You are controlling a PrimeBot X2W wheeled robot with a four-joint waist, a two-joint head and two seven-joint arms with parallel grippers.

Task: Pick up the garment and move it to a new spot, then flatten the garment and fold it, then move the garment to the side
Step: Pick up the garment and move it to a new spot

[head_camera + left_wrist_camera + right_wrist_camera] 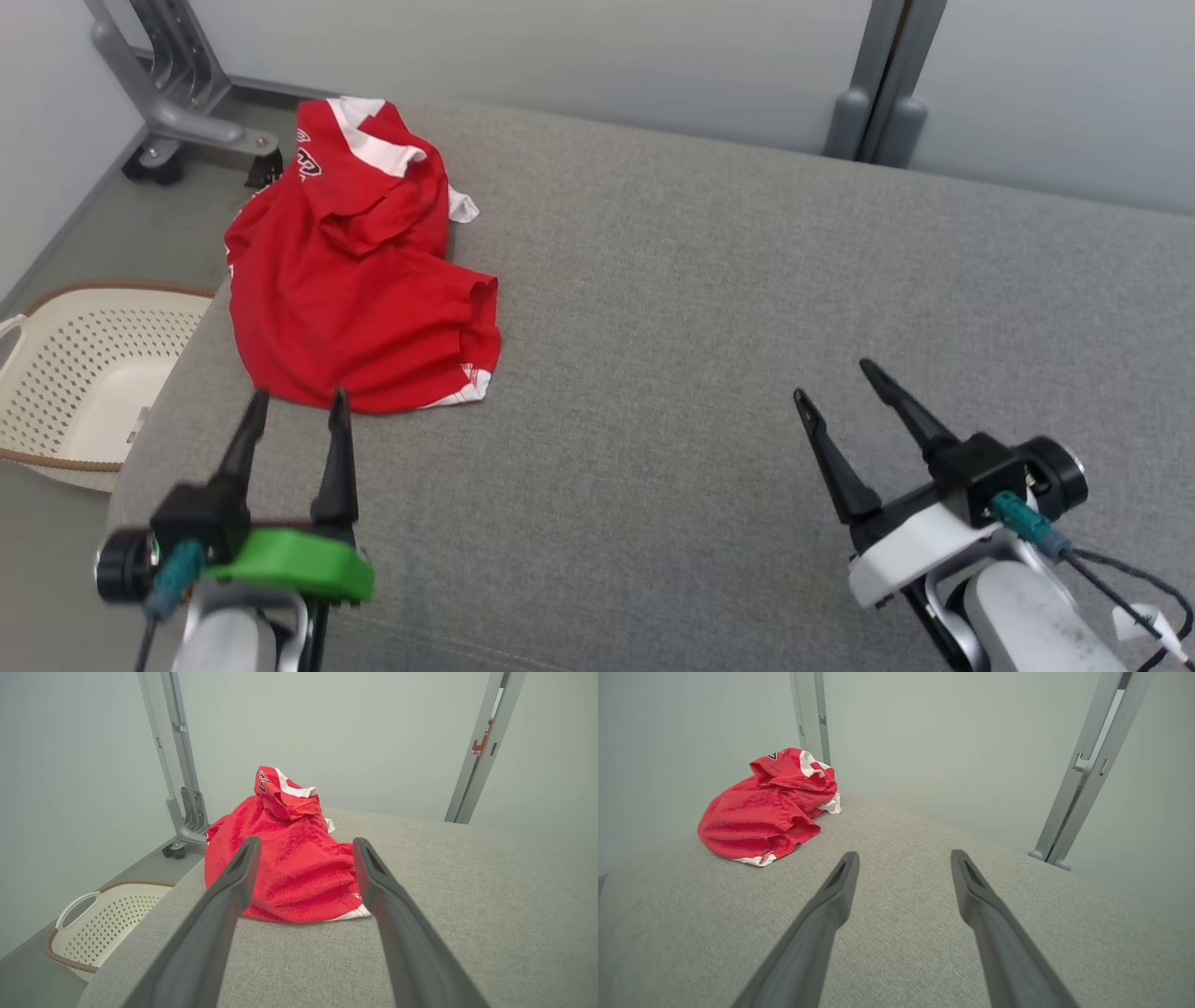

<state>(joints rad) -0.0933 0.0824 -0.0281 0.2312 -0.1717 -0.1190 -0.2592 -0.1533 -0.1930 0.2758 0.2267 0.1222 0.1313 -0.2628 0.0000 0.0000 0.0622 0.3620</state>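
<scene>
One crumpled red fabric garment with white trim (355,299) lies on the far left part of a wide grey cloth-covered surface (700,327), its left side reaching that surface's left edge and its white-edged hem turned toward the robot. There are two grippers, each with two long dark fingers. The left gripper (299,399), on a green-fronted wrist, has its fingers spread apart and holds nothing, with its tips in the air short of the garment's near hem. They do not touch the cloth. In the left wrist view the same left gripper (306,843) frames the garment (289,868) between its two fingers. The right gripper (834,381), on a white wrist, is also spread and empty, well apart from the garment over bare grey cloth. The right wrist view shows the right gripper (904,855) with the garment (756,816) off to its upper left. One cream perforated plastic basket with a brown rim (93,355) stands on the floor to the left, cut off by the picture's edge and partly hidden behind the surface. Two grey metal posts rise behind, one at the left (173,103) and one at the right (882,93), both cut off at the top. A dark printed mark on the garment is folded over and unreadable, and both forearms run out of the bottom edge.
</scene>
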